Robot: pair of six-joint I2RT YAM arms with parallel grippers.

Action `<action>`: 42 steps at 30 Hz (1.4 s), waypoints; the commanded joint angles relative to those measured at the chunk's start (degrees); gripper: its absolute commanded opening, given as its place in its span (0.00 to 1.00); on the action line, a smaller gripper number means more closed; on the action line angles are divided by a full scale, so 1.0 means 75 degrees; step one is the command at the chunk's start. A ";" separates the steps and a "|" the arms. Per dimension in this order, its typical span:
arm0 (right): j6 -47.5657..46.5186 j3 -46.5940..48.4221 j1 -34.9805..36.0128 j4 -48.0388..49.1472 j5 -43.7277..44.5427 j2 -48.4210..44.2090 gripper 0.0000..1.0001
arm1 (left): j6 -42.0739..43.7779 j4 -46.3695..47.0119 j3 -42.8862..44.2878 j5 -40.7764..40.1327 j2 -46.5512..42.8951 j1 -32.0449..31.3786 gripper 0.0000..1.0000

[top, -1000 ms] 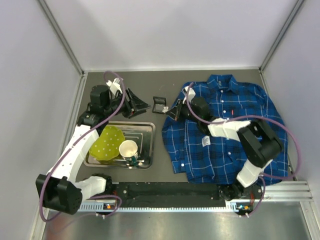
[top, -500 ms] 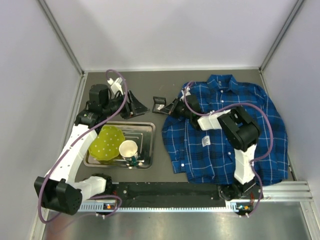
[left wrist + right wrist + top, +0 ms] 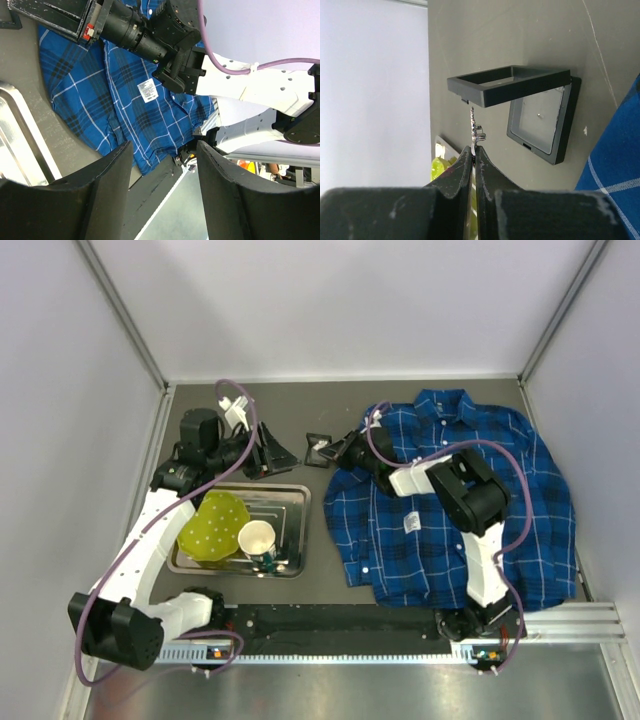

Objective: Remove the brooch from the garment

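Right pincer (image 3: 474, 150), pressed together on the brooch (image 3: 476, 131), hangs just beside the open box (image 3: 538, 117); lower gently over its clear base before releasing. Left pincer (image 3: 162, 147) spread.

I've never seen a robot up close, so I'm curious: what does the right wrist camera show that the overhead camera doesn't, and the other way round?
Only the right wrist view: a close look at the tiny silvery brooch pinched in the shut right gripper, near the raised frame of the small black box.

Only the overhead view: the whole shirt, the left gripper, and the tray holding a paper cup.

Both: the box, part of the blue plaid shirt, and the yellow-green dish.
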 commanded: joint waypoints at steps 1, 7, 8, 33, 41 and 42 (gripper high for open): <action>0.0201 0.0490 0.0069 0.0373 0.0113 0.0243 0.00 | 0.0176 0.0192 0.0104 0.0149 -0.0058 -0.0043 0.58; 0.0225 0.0654 0.0139 0.0349 0.0067 0.0489 0.00 | 0.0200 0.0204 0.0104 0.0137 -0.0058 -0.0067 0.58; 0.0225 0.0678 0.0139 0.0337 0.0067 0.0524 0.00 | 0.0200 0.0215 0.0104 0.0149 -0.0047 -0.0078 0.58; 0.0318 0.0936 0.0186 0.0079 0.0148 0.0970 0.00 | 0.0223 0.0204 0.0127 0.0172 -0.0070 -0.0114 0.58; 0.0330 0.0971 0.0221 0.0102 0.0195 0.1052 0.02 | 0.0235 0.0192 0.0115 0.0149 -0.0058 -0.0125 0.58; 0.0319 0.0983 0.0210 0.0102 0.0184 0.1064 0.02 | 0.0235 0.0203 0.0104 0.0149 -0.0058 -0.0125 0.58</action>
